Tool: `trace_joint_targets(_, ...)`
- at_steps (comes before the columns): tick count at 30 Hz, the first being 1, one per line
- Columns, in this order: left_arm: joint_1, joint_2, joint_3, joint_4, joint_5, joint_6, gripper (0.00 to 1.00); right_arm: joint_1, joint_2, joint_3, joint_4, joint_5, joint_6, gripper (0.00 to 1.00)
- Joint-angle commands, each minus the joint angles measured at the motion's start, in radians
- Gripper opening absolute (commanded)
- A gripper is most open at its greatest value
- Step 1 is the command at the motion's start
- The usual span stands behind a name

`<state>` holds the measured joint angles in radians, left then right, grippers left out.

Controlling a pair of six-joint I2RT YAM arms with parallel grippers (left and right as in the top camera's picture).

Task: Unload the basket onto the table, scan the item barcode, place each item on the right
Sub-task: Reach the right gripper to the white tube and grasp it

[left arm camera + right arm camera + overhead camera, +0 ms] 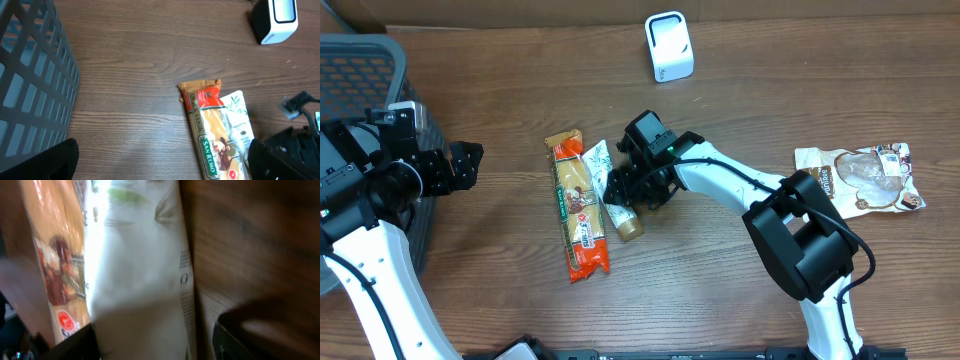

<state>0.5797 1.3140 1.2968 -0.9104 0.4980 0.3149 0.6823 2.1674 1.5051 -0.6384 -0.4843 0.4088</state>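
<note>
Wooden table [500, 310], left jaws wide apart, right jaws apart astride white tube [598, 165] beside pasta packet [578, 205]

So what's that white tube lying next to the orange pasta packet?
The white tube is soft-looking plastic printed with green leaves and dark lettering, crimped flat at the far end, with a gold-brown cap at the near end. It lies flat on the wooden table, touching the pasta packet. The right gripper sits over its middle, open jaws either side.
</note>
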Motion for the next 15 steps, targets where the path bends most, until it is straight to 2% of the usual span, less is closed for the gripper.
trace_joint_targets(1, 0.002, 0.001, -0.001, 0.002, 0.016, 0.014, 1.00, 0.022, 0.021, -0.027, -0.068, 0.011, -0.105, 0.70)
trace_joint_targets(4, 0.002, 0.001, -0.001, 0.002, 0.016, 0.014, 1.00, 0.043, 0.021, -0.042, -0.081, 0.012, -0.149, 0.66)
trace_joint_targets(6, 0.002, 0.001, -0.001, 0.002, 0.016, 0.014, 1.00, 0.052, 0.021, -0.053, -0.069, 0.019, -0.148, 0.18)
trace_joint_targets(7, 0.002, 0.001, -0.001, 0.002, 0.016, 0.014, 1.00, 0.051, 0.021, -0.053, -0.064, 0.019, -0.146, 0.08)
trace_joint_targets(8, 0.002, 0.001, -0.001, 0.002, 0.016, 0.014, 1.00, 0.051, 0.021, -0.053, -0.058, 0.018, -0.144, 0.05)
trace_joint_targets(15, 0.002, 0.001, -0.001, 0.002, 0.016, 0.014, 1.00, 0.010, 0.021, -0.032, -0.075, 0.011, -0.145, 0.04)
